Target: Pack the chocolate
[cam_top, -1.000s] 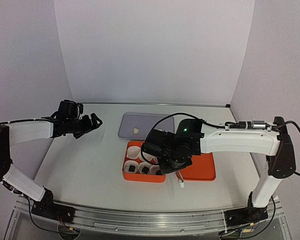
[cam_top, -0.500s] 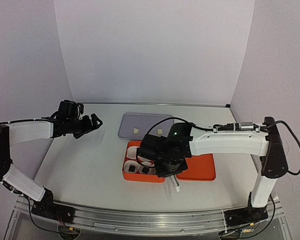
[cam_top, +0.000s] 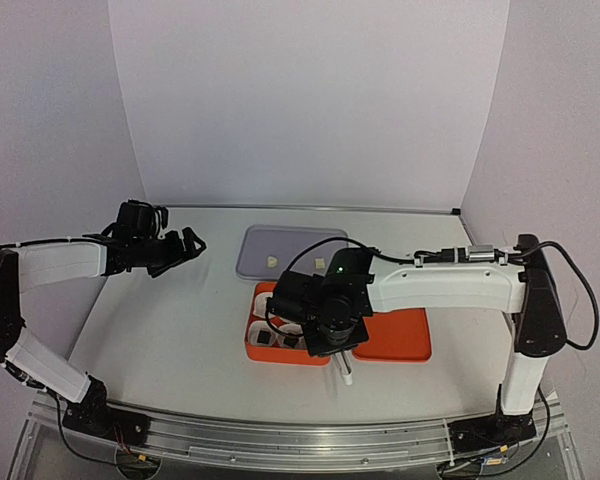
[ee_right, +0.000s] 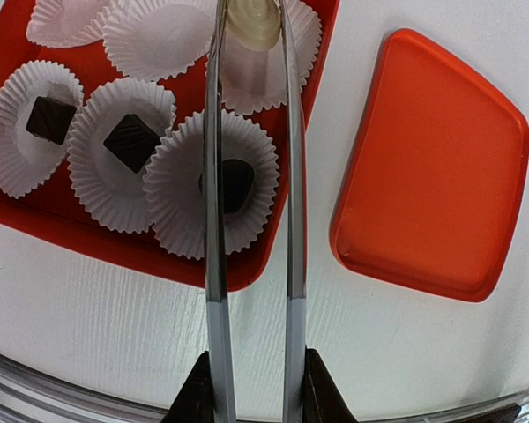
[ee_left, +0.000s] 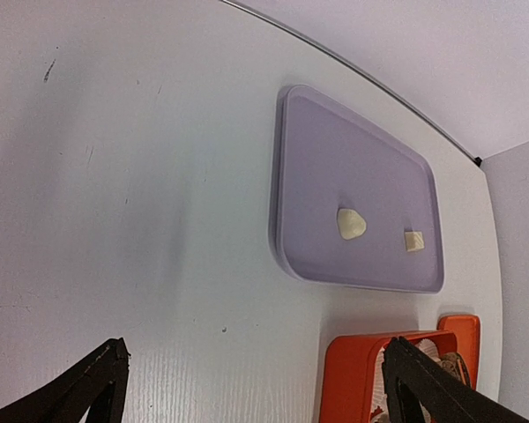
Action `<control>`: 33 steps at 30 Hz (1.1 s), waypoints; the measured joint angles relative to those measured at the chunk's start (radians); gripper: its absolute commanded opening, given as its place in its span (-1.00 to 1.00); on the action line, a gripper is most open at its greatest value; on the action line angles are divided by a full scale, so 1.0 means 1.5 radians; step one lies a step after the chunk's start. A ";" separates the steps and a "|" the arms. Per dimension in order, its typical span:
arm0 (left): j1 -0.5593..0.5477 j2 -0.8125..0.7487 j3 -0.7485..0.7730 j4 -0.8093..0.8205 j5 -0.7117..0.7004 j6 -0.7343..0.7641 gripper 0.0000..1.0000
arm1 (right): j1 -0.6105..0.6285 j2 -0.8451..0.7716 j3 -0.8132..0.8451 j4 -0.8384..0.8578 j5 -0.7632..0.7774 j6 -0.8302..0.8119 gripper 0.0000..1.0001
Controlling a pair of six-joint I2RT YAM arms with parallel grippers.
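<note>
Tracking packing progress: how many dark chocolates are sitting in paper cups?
3, side by side in the orange box: left chocolate, middle chocolate, right chocolate partly behind the tongs. Others may be hidden.

Orange box [cam_top: 252, 350], lower middle of top view: mostly hidden under the right arm [cam_top: 330, 310]; dark chocolates visible in two of its paper cups [cam_top: 268, 303] there.
Tongs [ee_right: 213, 264], right wrist view: tips cut off by the top edge, as is the cream chocolate [ee_right: 254, 19] between them.
</note>
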 measured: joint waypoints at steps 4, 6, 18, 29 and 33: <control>0.000 0.000 0.000 0.000 0.000 0.001 0.99 | 0.000 0.000 0.000 0.000 -0.002 0.005 -0.98; 0.000 0.000 0.000 0.000 0.000 0.002 0.99 | 0.000 0.000 0.000 0.000 -0.004 0.008 -0.98; 0.000 0.000 0.000 0.000 0.000 0.004 0.99 | 0.000 0.000 -0.012 0.000 -0.010 0.025 -0.98; 0.000 0.000 0.000 0.000 0.000 0.011 0.99 | 0.004 0.000 -0.018 -0.001 -0.012 0.026 -0.94; 0.000 0.000 0.000 0.000 0.000 0.012 0.99 | 0.004 0.000 -0.018 -0.001 -0.012 0.026 -0.93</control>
